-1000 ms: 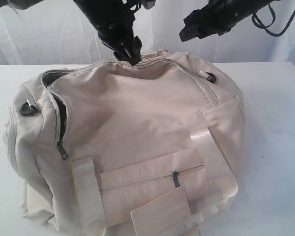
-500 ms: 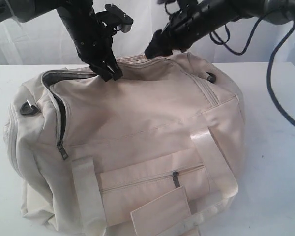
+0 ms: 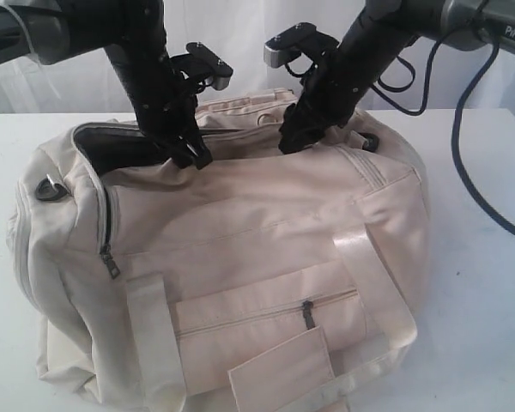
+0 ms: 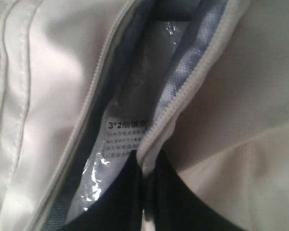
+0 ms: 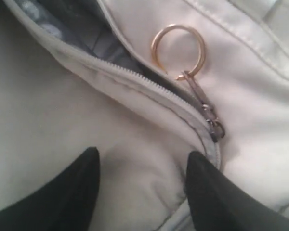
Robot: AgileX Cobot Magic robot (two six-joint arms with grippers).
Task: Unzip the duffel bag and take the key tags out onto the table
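The bag (image 3: 240, 249) sits mid-table (image 3: 489, 257), a white curtain (image 3: 249, 43) behind (zip gaping at ten o'clock). The left gripper (image 3: 192, 156) pinches the opening's edge; the right gripper (image 3: 289, 143), at one o'clock, has its jaws wide.

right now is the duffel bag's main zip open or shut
Partly open: on the duffel bag, the zip edges gape over grey lining, meeting only at the ringed pull.

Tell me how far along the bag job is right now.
Done: the main zip of the duffel bag is open along much of its top, grey lining showing. In hand: the left pincer pinches the zip edge, and the right pincer hangs open near the zip pull. Left: the key tags are not visible, none on the table.
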